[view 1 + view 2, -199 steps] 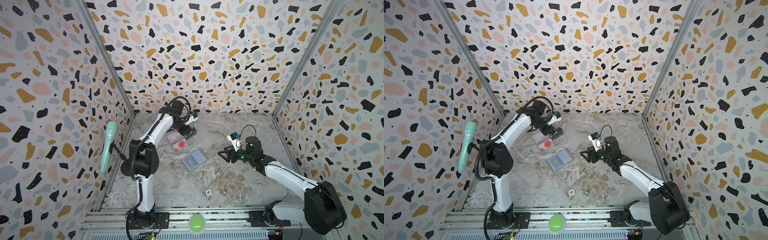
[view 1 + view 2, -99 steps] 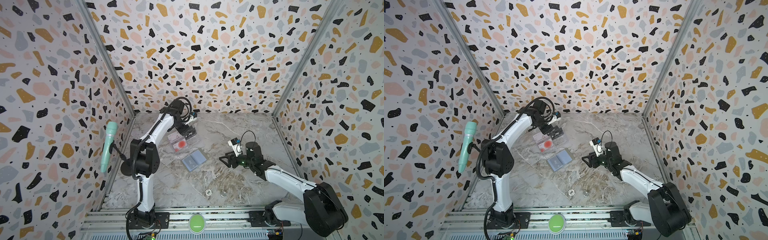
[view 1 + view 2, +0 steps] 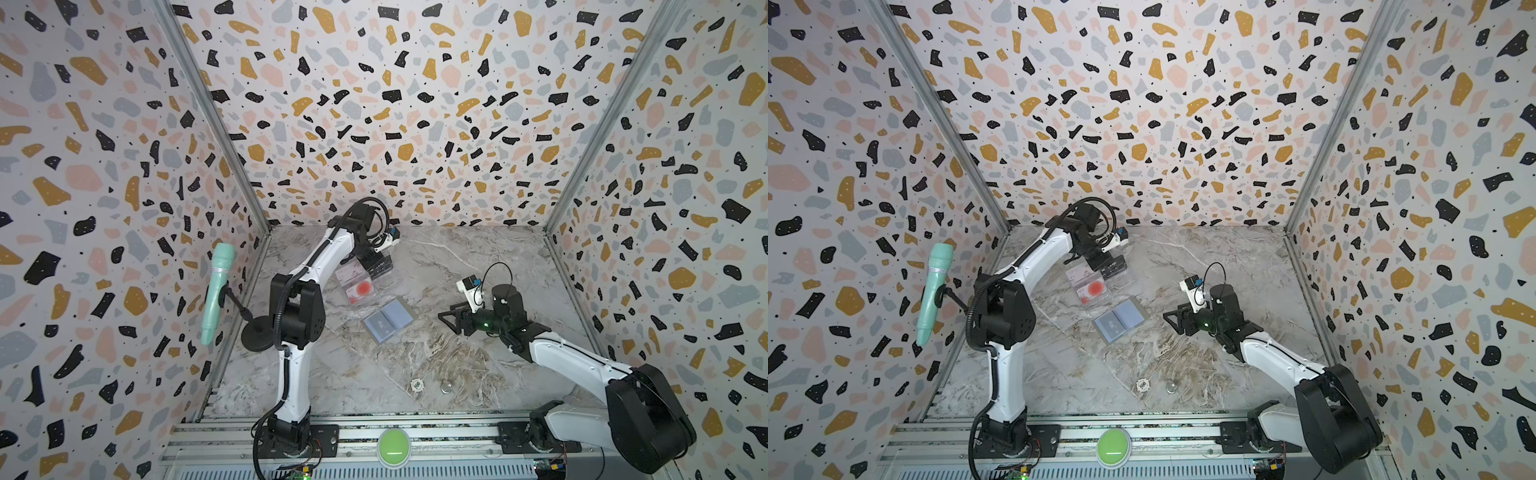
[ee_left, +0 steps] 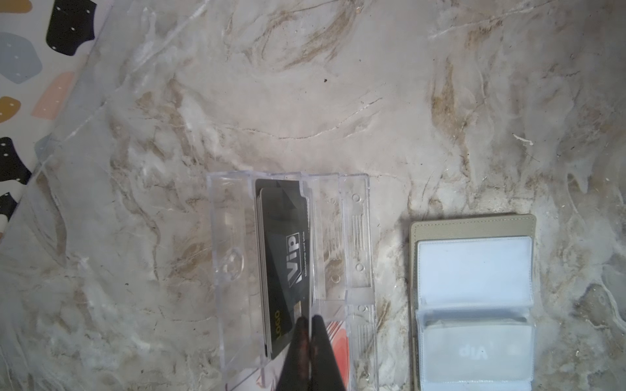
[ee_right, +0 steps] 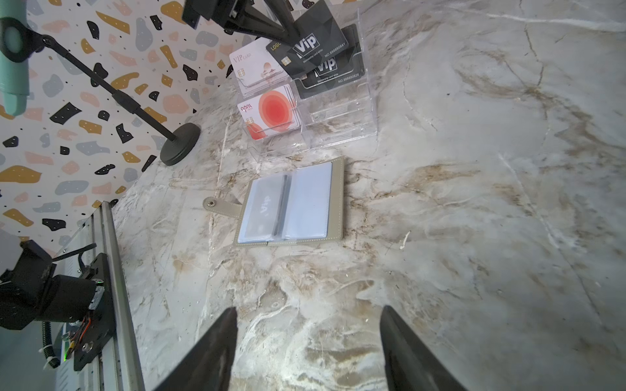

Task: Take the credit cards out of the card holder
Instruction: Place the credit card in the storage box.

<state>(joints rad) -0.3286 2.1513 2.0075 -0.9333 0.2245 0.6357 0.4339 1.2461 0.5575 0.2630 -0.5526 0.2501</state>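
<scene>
Left wrist view: pinches black plastic "VIP" card (image 4: pixel 284 264) in left gripper (image 4: pixel 309 320) over clear plastic tray (image 4: pixel 359 237), seemingly for slotting; right gripper (image 5: pixel 308 309), out of this view, part open, empty

Three walls shut me in: a back wall (image 3: pixel 395 104) and two side walls (image 3: pixel 83 166), all in white terrazzo print with black, ochre, pink and grey flecks. Aluminium posts (image 3: pixel 210 108) mark the corners. My floor is a beige-veined marble tabletop (image 3: pixel 478 257), edged in front by an aluminium rail (image 3: pixel 449 432). The light is soft and even.
</scene>
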